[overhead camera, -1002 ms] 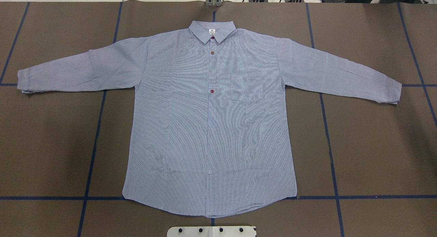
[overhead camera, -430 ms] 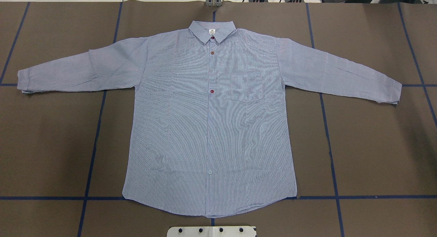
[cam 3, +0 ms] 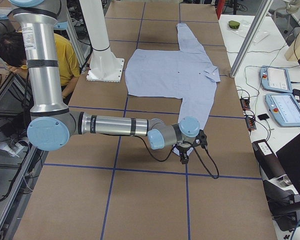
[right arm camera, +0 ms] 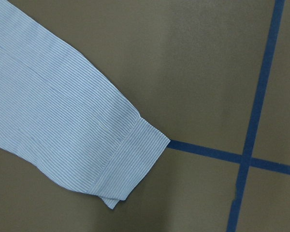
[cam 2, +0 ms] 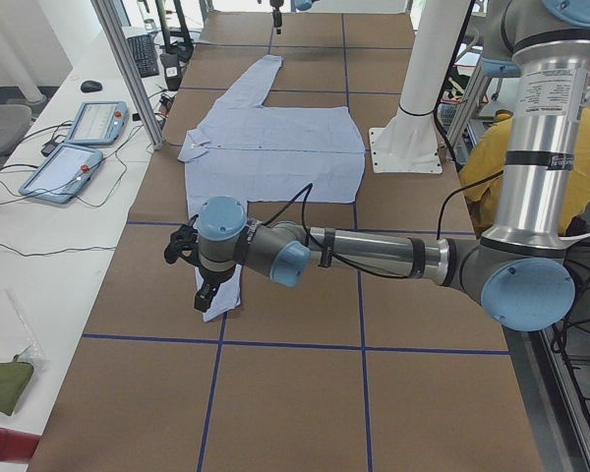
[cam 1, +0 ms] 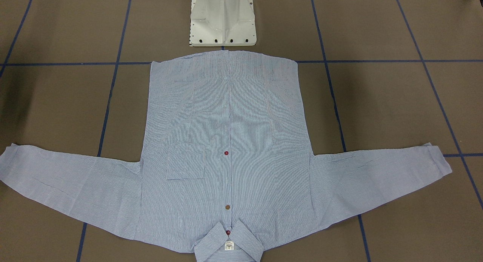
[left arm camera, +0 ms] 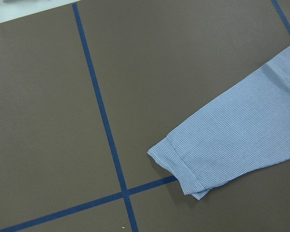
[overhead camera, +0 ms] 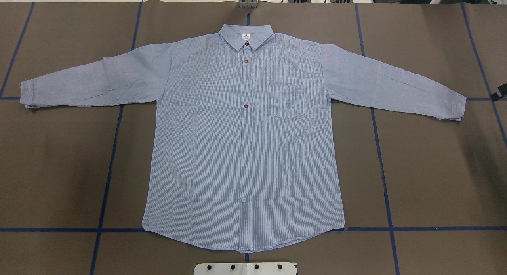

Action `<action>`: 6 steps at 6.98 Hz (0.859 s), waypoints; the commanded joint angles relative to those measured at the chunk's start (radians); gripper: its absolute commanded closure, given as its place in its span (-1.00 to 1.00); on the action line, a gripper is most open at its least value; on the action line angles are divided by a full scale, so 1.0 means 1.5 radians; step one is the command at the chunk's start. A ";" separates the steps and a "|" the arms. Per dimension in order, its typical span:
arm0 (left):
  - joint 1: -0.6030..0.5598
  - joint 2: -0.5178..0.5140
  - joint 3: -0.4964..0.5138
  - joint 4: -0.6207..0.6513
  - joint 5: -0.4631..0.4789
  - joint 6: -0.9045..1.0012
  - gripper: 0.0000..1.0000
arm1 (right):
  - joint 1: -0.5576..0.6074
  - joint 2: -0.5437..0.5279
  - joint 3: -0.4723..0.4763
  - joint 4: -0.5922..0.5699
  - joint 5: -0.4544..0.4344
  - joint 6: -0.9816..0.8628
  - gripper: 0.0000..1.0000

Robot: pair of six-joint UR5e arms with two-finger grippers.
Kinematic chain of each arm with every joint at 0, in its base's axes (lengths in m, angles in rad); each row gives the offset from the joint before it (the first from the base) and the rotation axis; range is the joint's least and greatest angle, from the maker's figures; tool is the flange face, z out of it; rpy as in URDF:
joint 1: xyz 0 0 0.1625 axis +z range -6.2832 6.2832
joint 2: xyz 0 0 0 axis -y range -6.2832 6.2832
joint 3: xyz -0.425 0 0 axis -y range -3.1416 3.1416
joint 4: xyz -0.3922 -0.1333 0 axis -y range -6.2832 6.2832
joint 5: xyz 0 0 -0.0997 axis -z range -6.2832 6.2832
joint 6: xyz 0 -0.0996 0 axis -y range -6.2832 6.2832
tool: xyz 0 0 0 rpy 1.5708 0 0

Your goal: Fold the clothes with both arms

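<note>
The light blue striped shirt lies flat, face up and buttoned, with its collar at the far side and both sleeves spread out. My left gripper hovers over the left sleeve cuff, which the left wrist view shows flat on the mat. My right gripper hovers just beyond the right sleeve cuff, which also shows in the right wrist view. Only a black sliver of the right gripper shows overhead. Both grippers are open.
The brown mat carries blue tape lines. The white pedestal base stands by the shirt's hem. A person in yellow sits behind the robot. Tablets and cables lie on the side table past the collar.
A black part of the right gripper has come into the overhead view at the right edge, near the right cuff. The shirt has not moved.
</note>
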 commanded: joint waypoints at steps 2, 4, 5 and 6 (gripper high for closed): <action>0.001 0.002 0.003 -0.001 0.000 0.001 -0.99 | -0.076 0.002 -0.036 0.184 -0.039 0.389 -0.91; 0.001 0.003 0.003 -0.001 0.000 0.001 -0.99 | -0.108 -0.005 -0.077 0.280 -0.090 0.495 -0.89; 0.001 0.003 0.002 -0.002 0.000 0.001 -0.99 | -0.116 -0.005 -0.080 0.297 -0.090 0.565 -0.89; 0.001 0.002 0.001 -0.002 0.000 0.001 -0.99 | -0.127 -0.008 -0.085 0.319 -0.091 0.596 -0.89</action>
